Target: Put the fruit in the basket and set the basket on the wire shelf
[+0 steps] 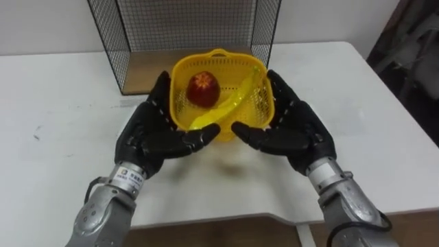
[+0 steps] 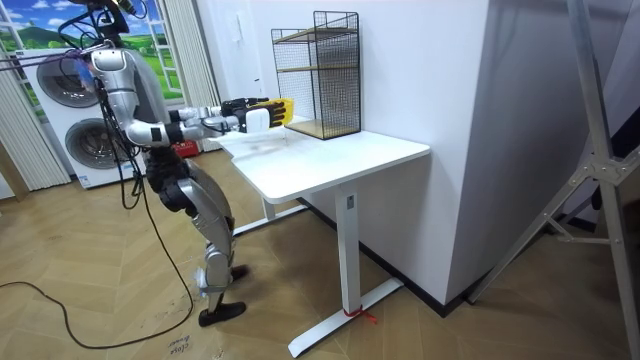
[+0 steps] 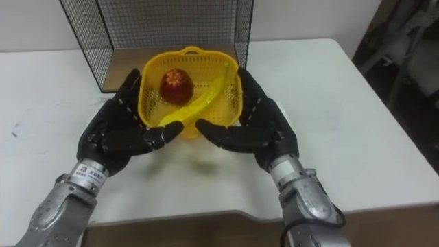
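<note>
Left hand (image 1: 154,130): pressed to the left wall of the yellow perforated plastic basket (image 1: 218,53), fingers running up the side and thumb lying across the near edge, so it is holding the basket.
Right hand (image 1: 295,127): mirrors this on the right wall, thumb lying across the near edge, also gripping the basket.
Basket: cradled between both hands, lifted clear of the white desk (image 1: 55,110) beneath them.
Fruit: a red apple (image 1: 204,89) and a yellow banana (image 1: 230,103) lie inside, between the palms; the banana leans towards the right hand.
Black wire-mesh shelf (image 1: 185,24): just beyond the fingertips, its brown wooden base board (image 1: 147,72) open towards the hands.
Handling: probably light, thin, somewhat flexible plastic — a hard squeeze could bow the walls. The apple may roll if the basket tips, so it wants carrying level.
Hold: opposite walls, low down, thumbs across the near edge — this looks the soundest grip.
Robot: stands at the desk's edge, arms stretched forward.
</note>
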You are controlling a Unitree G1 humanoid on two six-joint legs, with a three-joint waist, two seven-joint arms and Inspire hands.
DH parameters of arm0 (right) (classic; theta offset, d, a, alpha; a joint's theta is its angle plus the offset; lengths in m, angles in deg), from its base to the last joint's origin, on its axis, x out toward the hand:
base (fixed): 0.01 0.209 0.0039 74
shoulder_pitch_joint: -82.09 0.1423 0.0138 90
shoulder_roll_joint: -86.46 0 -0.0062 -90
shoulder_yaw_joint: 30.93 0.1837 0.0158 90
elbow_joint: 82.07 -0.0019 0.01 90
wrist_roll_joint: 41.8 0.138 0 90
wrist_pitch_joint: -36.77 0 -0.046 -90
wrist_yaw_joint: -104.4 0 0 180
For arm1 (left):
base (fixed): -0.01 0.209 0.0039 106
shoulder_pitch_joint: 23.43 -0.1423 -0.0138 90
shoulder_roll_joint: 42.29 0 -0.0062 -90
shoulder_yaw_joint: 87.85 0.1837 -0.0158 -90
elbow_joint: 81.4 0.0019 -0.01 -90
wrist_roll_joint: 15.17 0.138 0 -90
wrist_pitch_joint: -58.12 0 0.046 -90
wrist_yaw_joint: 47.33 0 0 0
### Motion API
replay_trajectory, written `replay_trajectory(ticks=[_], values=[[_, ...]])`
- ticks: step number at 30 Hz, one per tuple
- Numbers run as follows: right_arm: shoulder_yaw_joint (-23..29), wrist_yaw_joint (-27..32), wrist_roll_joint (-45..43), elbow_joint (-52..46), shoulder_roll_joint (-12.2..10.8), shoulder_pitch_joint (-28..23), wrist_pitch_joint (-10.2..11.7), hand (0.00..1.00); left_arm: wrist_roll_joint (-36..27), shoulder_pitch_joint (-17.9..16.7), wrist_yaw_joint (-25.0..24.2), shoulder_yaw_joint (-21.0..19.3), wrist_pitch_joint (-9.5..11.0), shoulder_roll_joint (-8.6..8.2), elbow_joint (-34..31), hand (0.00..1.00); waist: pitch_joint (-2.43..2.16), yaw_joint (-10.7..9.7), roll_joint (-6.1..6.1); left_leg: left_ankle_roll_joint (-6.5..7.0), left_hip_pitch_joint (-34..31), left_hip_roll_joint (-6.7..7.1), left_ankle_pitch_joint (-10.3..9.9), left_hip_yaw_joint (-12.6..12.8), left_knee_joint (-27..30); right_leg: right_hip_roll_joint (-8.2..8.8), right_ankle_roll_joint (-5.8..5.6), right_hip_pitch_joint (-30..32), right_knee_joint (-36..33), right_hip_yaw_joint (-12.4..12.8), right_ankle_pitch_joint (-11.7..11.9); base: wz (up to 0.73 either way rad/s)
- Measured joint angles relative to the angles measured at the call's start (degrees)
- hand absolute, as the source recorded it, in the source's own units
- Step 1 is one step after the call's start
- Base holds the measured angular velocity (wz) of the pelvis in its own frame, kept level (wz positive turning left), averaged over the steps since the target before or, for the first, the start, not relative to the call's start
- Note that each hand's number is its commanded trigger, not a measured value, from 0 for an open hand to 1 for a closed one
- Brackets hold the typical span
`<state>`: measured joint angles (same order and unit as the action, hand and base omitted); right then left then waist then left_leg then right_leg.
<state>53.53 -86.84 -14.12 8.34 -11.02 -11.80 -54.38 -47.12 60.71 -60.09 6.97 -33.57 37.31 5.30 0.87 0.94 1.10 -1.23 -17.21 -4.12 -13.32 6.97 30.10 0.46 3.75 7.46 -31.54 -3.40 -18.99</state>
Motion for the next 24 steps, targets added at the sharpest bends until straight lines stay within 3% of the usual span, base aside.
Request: replay_trajectory(ticks=[1, 3, 4, 5, 11, 15, 18, 19, 21, 24], values=[[-0.08, -0.19, -0.11, 1.03, 0.07, -0.09, -0.22, 0.0, 0.0, -0.03, -0.02, -0.05, 0.05, 0.13, 0.0, 0.0, -0.57, 0.46, -0.51, 0.43, 0.26, -0.04, 2.97, 0.56, -2.04, 0.08, -0.65, -0.74, -0.04, 0.44, -0.5, -0.44], [-0.08, -0.21, -0.68, 1.24, -0.52, -0.07, -0.22, 0.0, -0.02, 0.27, -0.02, -0.04, 0.52, 0.64, -0.13, 0.0, -0.97, -0.66, 0.62, 1.87, 1.96, 1.16, 5.69, 0.87, -4.09, 1.0, -1.46, -1.5, 0.02, 0.36, -0.98, -0.03], [0.07, -0.24, -0.61, 1.19, -0.3, -0.07, -0.18, 0.0, -0.02, 0.29, -0.02, 0.12, 0.81, 0.63, -0.19, 0.0, -1.0, -0.82, 1.3, 2.62, 2.54, 1.84, 7.3, 1.01, -5.02, 1.5, -1.6, -1.73, 0.21, 0.32, -1.14, 0.06], [0.18, -0.24, -0.5, 1.2, -0.25, -0.07, -0.17, 0.0, -0.03, 0.29, -0.02, 0.25, 0.85, 0.68, -0.2, 0.0, -0.91, -0.9, 1.57, 2.6, 2.69, 2.01, 7.29, 1.05, -5.01, 1.63, -1.71, -2.05, 0.57, 0.37, -1.21, 0.0], [0.13, -0.15, -0.5, -1.35, -0.29, -0.04, -0.11, 0.0, -0.22, 0.72, 0.0, 0.48, 1.77, 0.8, -0.23, 0.0, -0.73, -0.48, 1.87, 3.5, 2.28, 3.43, 4.67, 0.6, -3.59, 2.79, -2.86, -3.22, 3.09, 0.56, -2.03, 0.01], [0.1, 0.76, -0.47, -3.42, -0.17, -0.01, -0.1, 0.0, -0.29, 0.88, 0.0, 0.78, 2.95, 1.1, -0.8, 0.0, -0.62, -0.37, 1.82, 4.28, 1.58, 4.91, 1.63, 0.62, -0.97, 4.56, -3.93, -3.51, 1.68, 0.18, -4.26, 0.1], [-0.54, 1.52, -0.52, -3.84, -0.01, 0.02, 0.32, 0.0, -0.33, 0.99, 0.05, 1.04, 3.06, 1.19, -0.79, 0.0, -0.38, -0.36, 2.23, 5.3, 2.55, 6.42, -0.55, 1.59, -0.38, 6.96, -5.36, -3.01, -4.18, -0.65, -5.64, 0.02], [-0.9, 2.03, -0.63, -3.83, -0.05, -0.01, 0.32, 0.0, -0.34, 1.02, 0.07, 1.06, 3.07, 1.51, -0.79, 0.0, -0.09, -0.37, 2.71, 5.83, 3.34, 7.22, -1.04, 2.04, -0.39, 8.53, -5.57, -1.8, -7.98, -1.39, -5.54, 0.06], [-1.12, 2.37, -0.65, -3.82, 0.01, 0.01, 0.35, 0.0, -0.21, 1.12, 0.13, 1.25, 3.08, 1.67, -0.8, 0.0, 0.12, -0.37, 3.27, 6.32, 4.19, 7.94, -2.14, 2.51, -0.28, 9.61, -6.87, 0.03, -12.85, -1.38, -4.49, 0.05], [-0.8, 2.36, -1.43, -3.16, -0.16, 0.14, 0.36, 0.0, -0.08, 1.32, 0.82, 1.68, 3.15, 1.47, -0.8, 0.0, 0.19, 0.24, 2.98, 6.89, 5.53, 7.53, -2.62, 2.16, -0.5, 9.15, -8.24, 0.74, -13.97, -1.81, -2.48, -0.12]])
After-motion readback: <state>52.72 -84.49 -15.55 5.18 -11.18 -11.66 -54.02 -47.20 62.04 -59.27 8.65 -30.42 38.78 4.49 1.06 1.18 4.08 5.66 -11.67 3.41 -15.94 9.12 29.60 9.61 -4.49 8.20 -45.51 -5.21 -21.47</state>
